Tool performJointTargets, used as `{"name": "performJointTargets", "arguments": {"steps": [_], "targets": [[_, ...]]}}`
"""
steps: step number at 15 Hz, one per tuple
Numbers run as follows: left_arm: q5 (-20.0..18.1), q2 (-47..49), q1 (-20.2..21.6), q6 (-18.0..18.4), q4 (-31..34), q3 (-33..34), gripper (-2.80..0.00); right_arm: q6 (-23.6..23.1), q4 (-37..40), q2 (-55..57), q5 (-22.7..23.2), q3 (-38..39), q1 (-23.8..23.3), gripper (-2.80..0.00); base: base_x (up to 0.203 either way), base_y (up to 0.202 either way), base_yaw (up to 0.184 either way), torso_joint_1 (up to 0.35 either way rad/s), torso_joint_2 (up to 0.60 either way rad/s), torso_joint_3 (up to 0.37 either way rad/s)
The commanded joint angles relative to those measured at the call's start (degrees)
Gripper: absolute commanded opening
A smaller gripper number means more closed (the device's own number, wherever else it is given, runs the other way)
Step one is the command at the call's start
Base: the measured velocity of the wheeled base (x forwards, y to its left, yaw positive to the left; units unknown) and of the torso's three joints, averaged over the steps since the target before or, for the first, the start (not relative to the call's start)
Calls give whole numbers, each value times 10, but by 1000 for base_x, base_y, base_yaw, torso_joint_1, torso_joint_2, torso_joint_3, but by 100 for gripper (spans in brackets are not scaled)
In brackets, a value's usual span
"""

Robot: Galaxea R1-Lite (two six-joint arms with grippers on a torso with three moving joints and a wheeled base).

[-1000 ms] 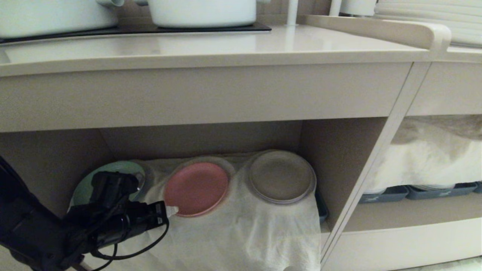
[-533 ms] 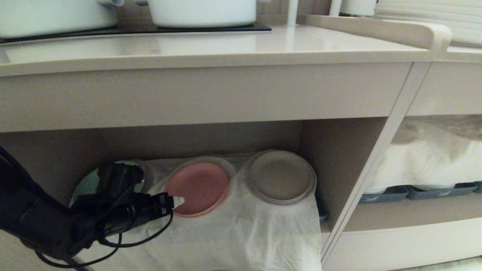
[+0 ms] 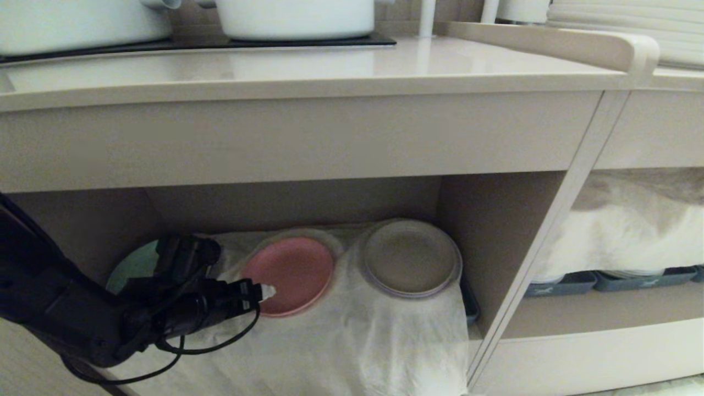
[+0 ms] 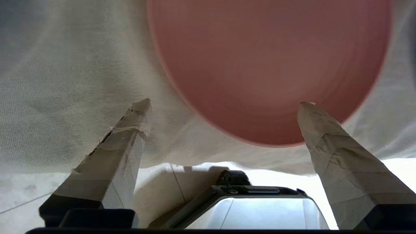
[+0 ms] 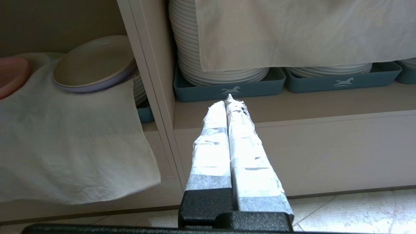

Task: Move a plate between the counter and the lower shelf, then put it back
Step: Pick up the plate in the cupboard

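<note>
The pink plate (image 3: 288, 274) lies flat on the white cloth (image 3: 352, 341) that lines the lower shelf (image 3: 484, 231), between a green plate (image 3: 132, 267) on the robot's left and a beige plate (image 3: 411, 258) on its right. The left gripper (image 3: 264, 290) reaches in from the left at shelf level, its taped fingertip (image 3: 268, 291) at the plate's near rim. From the left wrist camera the two fingers (image 4: 325, 136) stand spread wide apart — nothing between them, one tip over the plate's edge and the other over bare cloth beside it. The beige counter (image 3: 330, 71) above carries white pots (image 3: 297, 16) on its black hob panel (image 3: 220, 41). The right gripper (image 5: 229, 100) hangs before the neighbouring shelf of stacked white plates (image 5: 221, 73) in blue-grey trays (image 5: 227, 89) — its taped fingers pressed together, holding nothing.
</note>
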Motion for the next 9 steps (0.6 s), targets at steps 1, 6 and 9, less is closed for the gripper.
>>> {"name": "performJointTargets", "arguments": {"steps": [1,6,9], "targets": [[12,18,-2,-3,-5,-2,0,0,-1,1,0,0,0,-280,0,0,0,0,0,0],[15,33,-4,-4,-7,-19,0,0,0,1,0,0,0,-280,0,0,0,0,0,0],[19,39,-6,-3,-6,-27,0,0,0,1,0,0,0,-280,0,0,0,0,0,0]]}}
